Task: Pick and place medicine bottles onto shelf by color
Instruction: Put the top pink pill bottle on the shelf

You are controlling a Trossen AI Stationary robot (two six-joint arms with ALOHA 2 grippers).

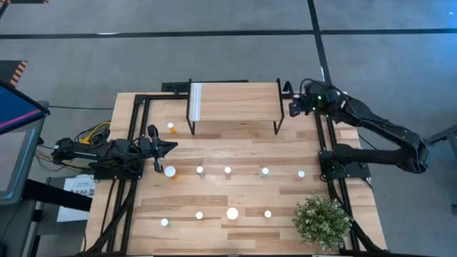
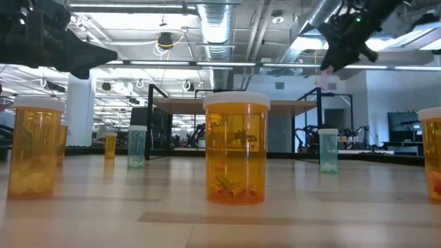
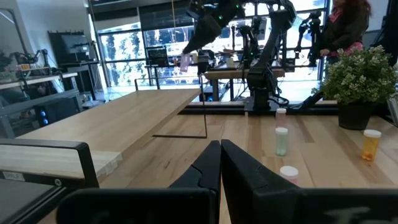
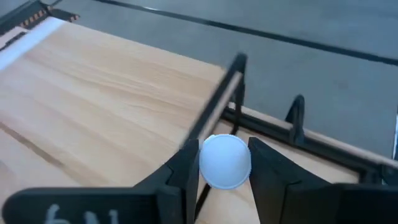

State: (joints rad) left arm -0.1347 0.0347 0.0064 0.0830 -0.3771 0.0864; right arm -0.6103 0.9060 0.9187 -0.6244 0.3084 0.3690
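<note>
White-capped bottle [image 4: 224, 160] in right pincer [image 4: 224, 168], above shelf [image 4: 112, 112]

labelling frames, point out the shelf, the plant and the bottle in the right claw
shelf [image 1: 235, 100], high view, bare plank top
plant [image 1: 323, 222], high view, middle of foliage
bottle [image 4: 225, 161], right wrist view, white cap

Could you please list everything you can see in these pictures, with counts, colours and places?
medicine bottles: ten, white caps, orange and teal bodies visible, standing in rows on the table
held bottle: one, white cap, in the right claw
shelf: one, light wood top, black legs, at the table's far edge
plant: one, green, near right corner
table: one, light wood
person: one, in the room beyond
left claw: shut, empty, above the table's left side
right claw: shut on the held bottle, at the shelf's right end
</note>
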